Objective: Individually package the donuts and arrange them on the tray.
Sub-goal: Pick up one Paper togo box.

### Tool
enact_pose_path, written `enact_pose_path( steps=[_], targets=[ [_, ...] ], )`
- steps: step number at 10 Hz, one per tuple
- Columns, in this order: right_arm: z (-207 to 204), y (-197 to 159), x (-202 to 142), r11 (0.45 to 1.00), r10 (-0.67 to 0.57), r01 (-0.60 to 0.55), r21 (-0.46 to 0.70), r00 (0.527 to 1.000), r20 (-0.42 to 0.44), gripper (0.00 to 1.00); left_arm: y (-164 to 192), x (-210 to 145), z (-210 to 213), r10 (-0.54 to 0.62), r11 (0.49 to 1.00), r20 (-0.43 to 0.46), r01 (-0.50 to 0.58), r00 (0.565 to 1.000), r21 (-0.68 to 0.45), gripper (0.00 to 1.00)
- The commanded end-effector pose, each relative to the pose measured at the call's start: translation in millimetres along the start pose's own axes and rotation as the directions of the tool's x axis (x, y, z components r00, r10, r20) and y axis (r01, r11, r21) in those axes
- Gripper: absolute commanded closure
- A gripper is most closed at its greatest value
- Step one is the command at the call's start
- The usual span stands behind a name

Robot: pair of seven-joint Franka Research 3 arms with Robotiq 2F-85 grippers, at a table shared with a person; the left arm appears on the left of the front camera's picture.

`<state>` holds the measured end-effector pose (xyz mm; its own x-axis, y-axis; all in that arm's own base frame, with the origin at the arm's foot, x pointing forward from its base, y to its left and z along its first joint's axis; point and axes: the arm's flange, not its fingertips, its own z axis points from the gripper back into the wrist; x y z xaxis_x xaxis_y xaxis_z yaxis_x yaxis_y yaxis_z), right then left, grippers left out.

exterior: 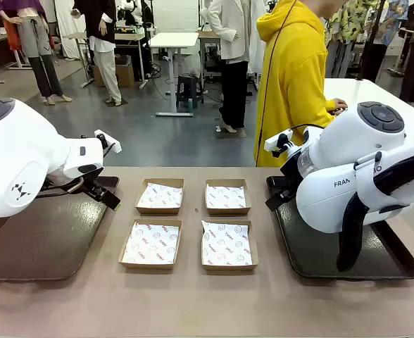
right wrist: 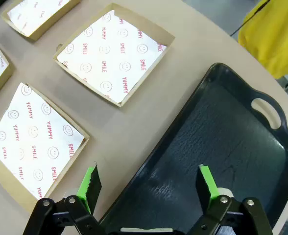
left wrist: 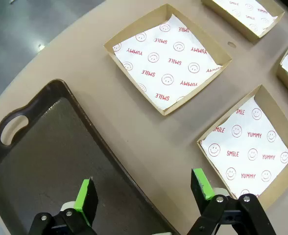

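The donuts are out of view. A dark tray (exterior: 31,246) lies at the table's left and a second dark tray (exterior: 312,257) at its right, both bare. My left gripper (exterior: 103,191) hangs open over the left tray's inner edge; in the left wrist view the left gripper (left wrist: 141,188) has nothing between its green pads, above the tray (left wrist: 46,156). My right gripper (exterior: 277,197) hangs open over the right tray's inner edge; in the right wrist view the right gripper (right wrist: 149,181) is likewise empty over the tray (right wrist: 222,142).
Several shallow cardboard boxes lined with printed white paper sit in the table's middle, among them a far-left box (exterior: 160,196) and a near-right box (exterior: 228,244); none holds anything. A person in a yellow hoodie (exterior: 295,77) stands at the far right edge.
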<state>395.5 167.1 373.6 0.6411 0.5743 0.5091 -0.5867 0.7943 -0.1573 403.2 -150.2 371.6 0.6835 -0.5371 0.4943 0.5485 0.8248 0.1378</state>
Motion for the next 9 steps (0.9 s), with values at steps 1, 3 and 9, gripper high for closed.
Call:
enact_pose_path(
  steps=[1, 3, 9],
  targets=[
    [0.0, 0.0, 0.0, 1.0, 0.0, 0.0, 0.0, 1.0, 0.0, 0.0, -0.1, 0.0, 0.0, 0.0, 1.0, 0.0, 0.0, 1.0, 0.0, 0.0],
    [0.0, 0.0, 0.0, 1.0, 0.0, 0.0, 0.0, 1.0, 0.0, 0.0, -0.1, 0.0, 0.0, 0.0, 1.0, 0.0, 0.0, 1.0, 0.0, 0.0],
    [0.0, 0.0, 0.0, 1.0, 0.0, 0.0, 0.0, 1.0, 0.0, 0.0, -0.1, 0.0, 0.0, 0.0, 1.0, 0.0, 0.0, 1.0, 0.0, 0.0]
  ],
)
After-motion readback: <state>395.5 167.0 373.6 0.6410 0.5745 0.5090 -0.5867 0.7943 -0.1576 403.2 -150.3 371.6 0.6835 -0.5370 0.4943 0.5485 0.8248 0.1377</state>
